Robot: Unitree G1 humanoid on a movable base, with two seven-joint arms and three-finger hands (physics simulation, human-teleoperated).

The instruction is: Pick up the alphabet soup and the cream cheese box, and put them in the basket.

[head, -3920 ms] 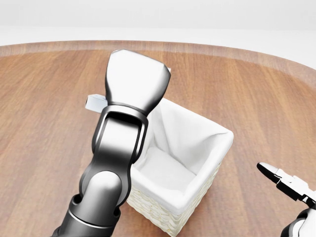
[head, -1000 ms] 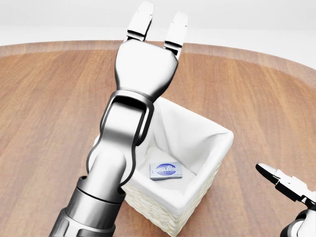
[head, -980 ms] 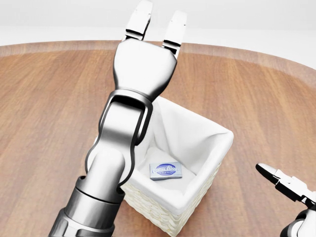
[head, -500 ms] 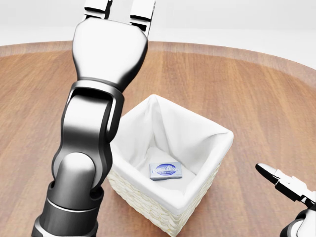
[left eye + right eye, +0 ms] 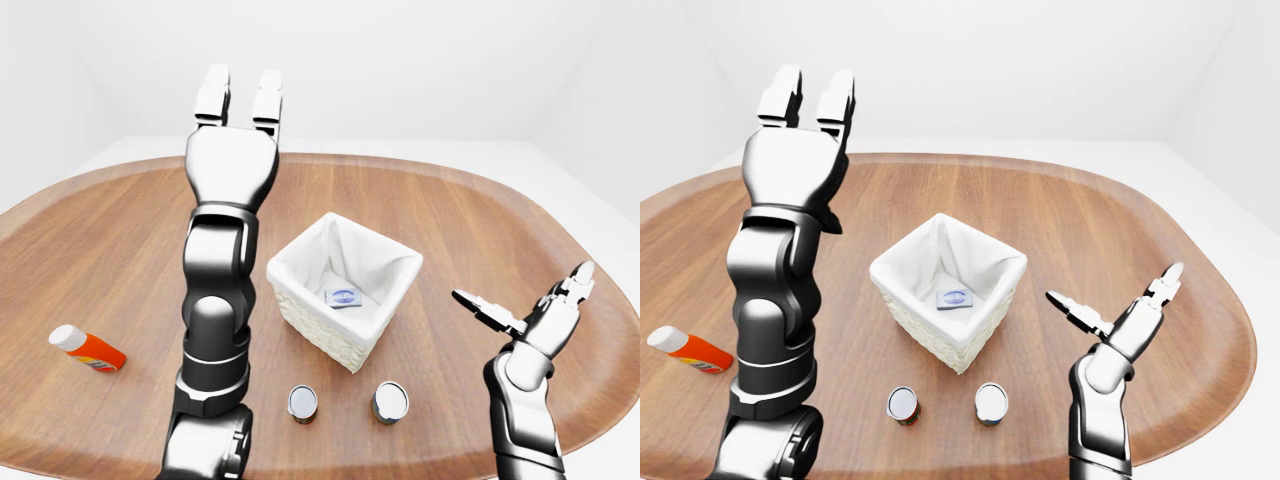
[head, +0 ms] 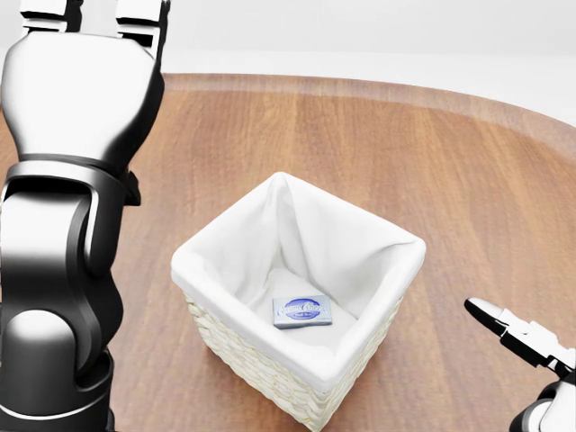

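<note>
The cream cheese box point(image 6: 301, 311), blue and white, lies flat on the cloth floor of the white-lined wicker basket point(image 6: 252, 360). Two small cans stand upright below the basket in the left-eye view, one point(image 5: 302, 402) to the left and one point(image 5: 390, 401) to the right; I cannot tell from their lids which is the alphabet soup. My left hand point(image 5: 242, 85) is raised high to the left of the basket, fingers open and empty. At the lower right my right hand point(image 5: 525, 290) hovers open, apart from everything.
An orange bottle with a white cap point(image 5: 88, 349) lies on its side at the far left of the round wooden table point(image 5: 480, 220). My left forearm point(image 6: 63, 252) fills the left side of the head view.
The cream cheese box, absent from the basket 3.9 s ago, now lies in it. My left arm has swung left and up, away from over the basket. The right hand has not moved.
</note>
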